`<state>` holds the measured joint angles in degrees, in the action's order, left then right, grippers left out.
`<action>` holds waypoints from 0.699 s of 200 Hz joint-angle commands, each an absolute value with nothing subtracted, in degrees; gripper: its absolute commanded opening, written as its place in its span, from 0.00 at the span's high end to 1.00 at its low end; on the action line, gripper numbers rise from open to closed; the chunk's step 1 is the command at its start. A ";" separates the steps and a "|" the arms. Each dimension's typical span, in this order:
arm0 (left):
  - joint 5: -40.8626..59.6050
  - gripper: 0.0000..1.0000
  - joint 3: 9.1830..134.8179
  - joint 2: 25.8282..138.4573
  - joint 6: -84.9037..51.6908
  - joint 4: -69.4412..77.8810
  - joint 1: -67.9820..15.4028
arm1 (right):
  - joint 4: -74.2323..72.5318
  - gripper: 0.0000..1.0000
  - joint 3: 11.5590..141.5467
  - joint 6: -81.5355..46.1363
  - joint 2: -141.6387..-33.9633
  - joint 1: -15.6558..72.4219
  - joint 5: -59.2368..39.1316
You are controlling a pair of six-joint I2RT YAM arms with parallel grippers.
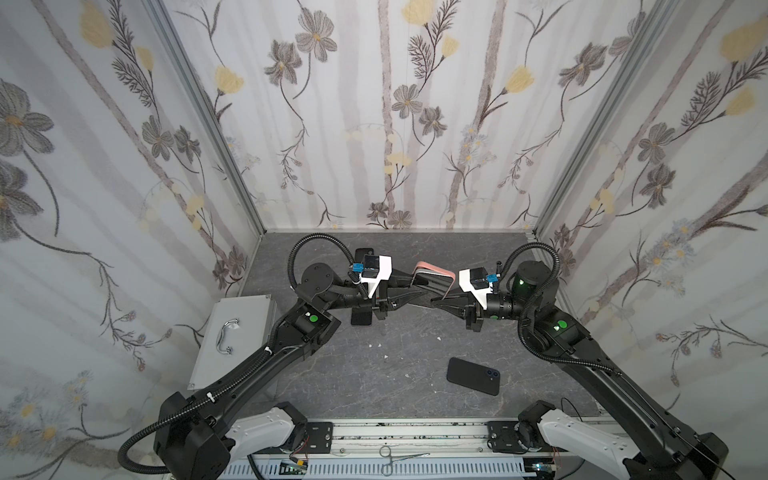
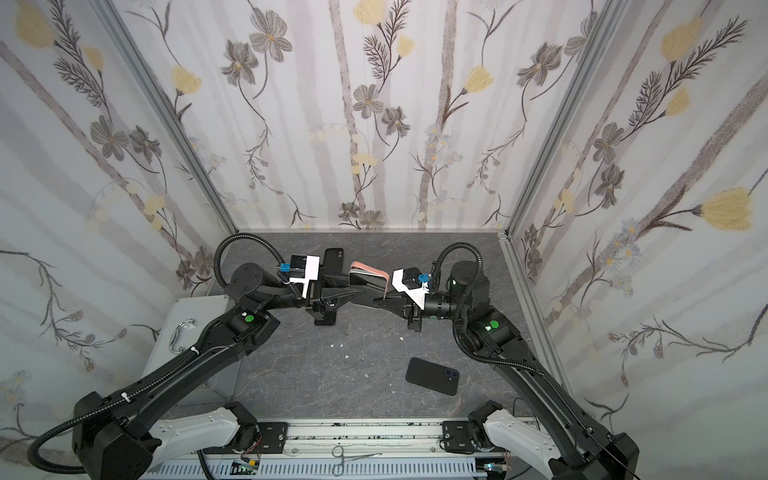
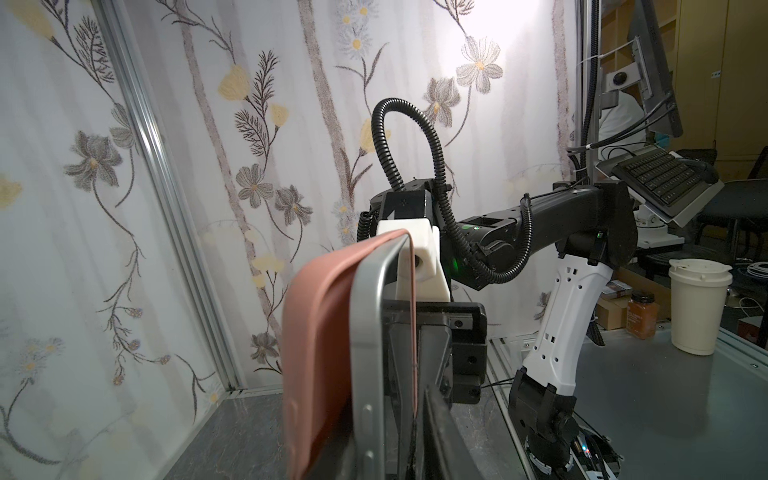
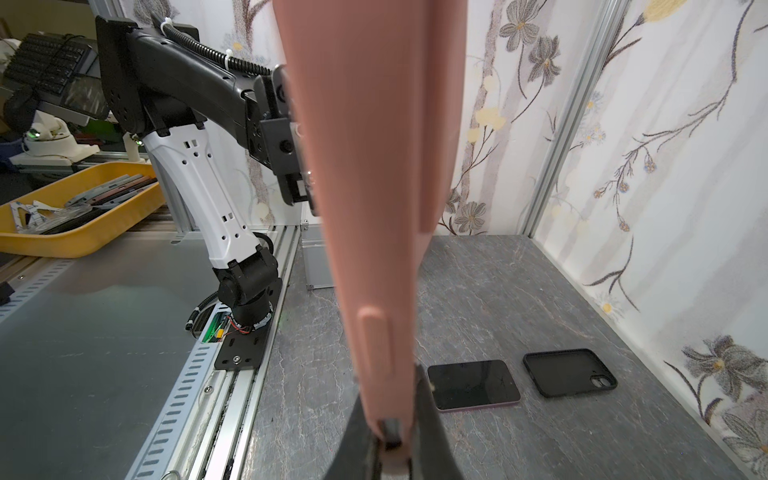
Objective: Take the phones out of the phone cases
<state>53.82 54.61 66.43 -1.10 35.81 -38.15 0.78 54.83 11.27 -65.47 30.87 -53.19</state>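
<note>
Holding a pink phone case (image 1: 434, 267) up off the desk (image 1: 395, 365), both arms are meeting in mid-air, hands pointing at each other. Right hand (image 4: 388, 440) is clenching on one edge of the phone case, its fingers pinching the pink rim between them, plain in the right wrist view. Left hand (image 1: 420, 286) is reaching in from the other side. Its fingers are lying alongside the phone (image 3: 368, 332), but whether they are actually clamping it, cannot tell. Phone is sitting only partly in the case. In the left wrist view its silver side rail is standing clear of the pink back, which is bowing away from it, while a thin pink lip is running along the screen side. Down on the desk, below and behind the left hand, a second phone (image 4: 473, 384) is lying screen up, with an empty black case (image 4: 569, 372) near it, not touching. Below the right hand and back toward the arm bases, a black phone (image 1: 473, 376) is lying back up. Metal box (image 1: 237, 332) with a handle is sitting well behind the left hand, beside its forearm.
</note>
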 commanded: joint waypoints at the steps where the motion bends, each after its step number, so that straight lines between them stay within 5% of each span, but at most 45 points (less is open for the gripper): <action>1: 58.10 0.81 54.05 66.90 -1.78 30.82 -38.76 | -15.79 1.00 54.59 7.47 -65.43 30.94 -55.18; 61: 56.05 1.00 53.34 65.85 -1.77 31.43 -38.76 | -12.85 1.00 54.06 8.66 -65.74 30.74 -53.02; 140: 50.83 1.00 53.20 65.50 -0.81 31.46 -38.23 | -6.59 0.95 54.01 11.66 -66.55 30.68 -50.67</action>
<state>52.51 53.76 65.54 -1.37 35.05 -38.24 -0.49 53.63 10.68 -66.35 30.68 -53.39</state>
